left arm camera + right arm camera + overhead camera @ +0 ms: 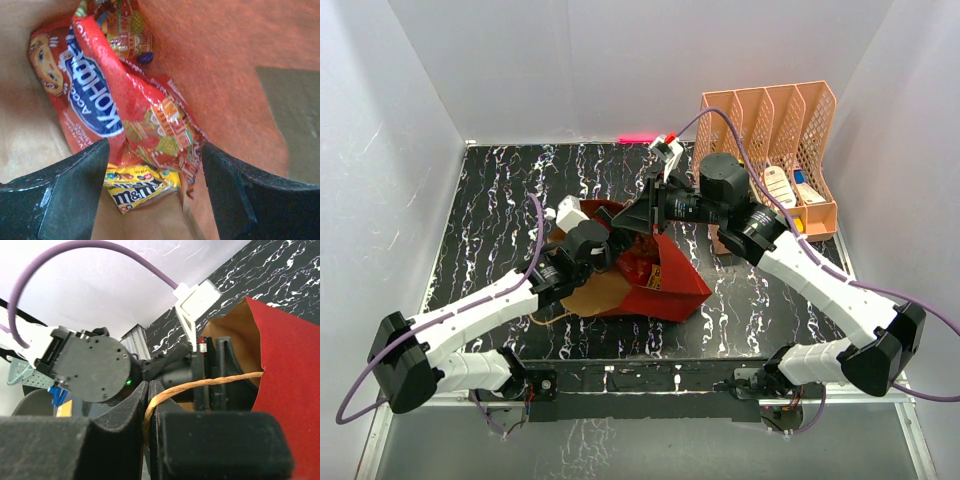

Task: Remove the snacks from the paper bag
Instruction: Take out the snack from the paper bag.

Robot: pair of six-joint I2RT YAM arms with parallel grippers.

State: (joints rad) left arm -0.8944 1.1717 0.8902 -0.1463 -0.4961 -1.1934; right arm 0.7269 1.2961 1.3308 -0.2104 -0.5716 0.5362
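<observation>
The dark red paper bag [665, 285] lies on its side mid-table, mouth toward the left. My right gripper [655, 205] is shut on its twisted brown cord handle [200, 385] and holds the upper lip up. My left gripper [610, 245] is open inside the bag's mouth. In the left wrist view its fingers [65, 195] flank the large red crinkly snack bag [100, 95], a red patterned packet [165, 135] and a yellow candy packet [137, 187], all lying on the kraft inside. It holds nothing.
A peach mesh file rack [775, 160] with small items stands at the back right, close behind the right arm. A pink item [637, 137] lies at the table's far edge. White walls enclose the black marbled table [500, 210].
</observation>
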